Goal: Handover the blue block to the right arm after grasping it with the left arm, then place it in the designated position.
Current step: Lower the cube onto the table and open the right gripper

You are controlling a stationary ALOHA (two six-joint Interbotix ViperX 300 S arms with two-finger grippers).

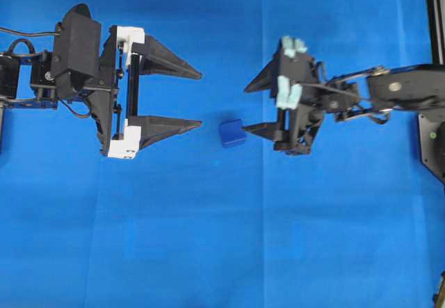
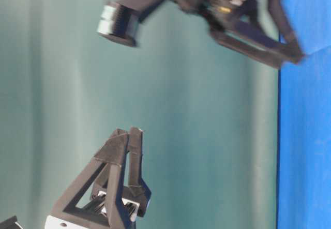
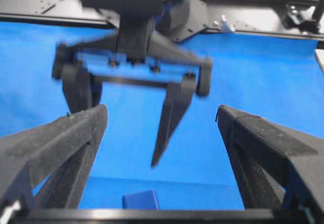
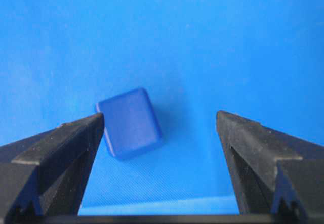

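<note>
The blue block (image 1: 232, 133) lies free on the blue cloth (image 1: 208, 238), between the two arms. My right gripper (image 1: 245, 108) is open, and its lower fingertip is still higher than the block. In the right wrist view the block (image 4: 130, 124) rests tilted next to the left finger (image 4: 76, 138), below the open right gripper (image 4: 160, 115) and not clamped. My left gripper (image 1: 201, 99), with white brackets, is open wide and empty, a short way left of the block. The left wrist view shows the block (image 3: 140, 199) low between the open fingers. No marking of a designated position shows.
A black frame rail (image 1: 435, 16) runs along the right edge of the cloth, beside the right arm's base (image 1: 431, 134). The table-level view shows the right arm blurred (image 2: 248, 27) above the left gripper's fingers (image 2: 126, 151), against a green backdrop.
</note>
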